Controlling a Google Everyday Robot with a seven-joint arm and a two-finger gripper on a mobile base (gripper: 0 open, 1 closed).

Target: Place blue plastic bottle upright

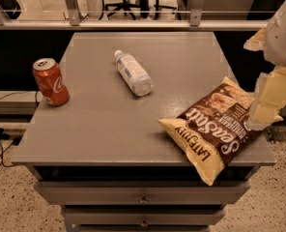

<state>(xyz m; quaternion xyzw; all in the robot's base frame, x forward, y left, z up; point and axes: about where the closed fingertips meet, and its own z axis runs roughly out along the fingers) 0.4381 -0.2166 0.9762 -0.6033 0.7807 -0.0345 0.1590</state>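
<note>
The blue plastic bottle (133, 73) lies on its side near the middle of the grey tabletop (104, 124), its white cap pointing toward the far left. My gripper (264, 111) hangs at the right edge of the view, over the right end of the chip bag, well to the right of the bottle. Nothing is seen held in it.
A red soda can (50, 81) stands upright at the table's left edge. A brown and yellow chip bag (219, 126) lies on the front right corner, overhanging the edge. Drawers (143, 197) sit below the top. A railing and office chair are behind.
</note>
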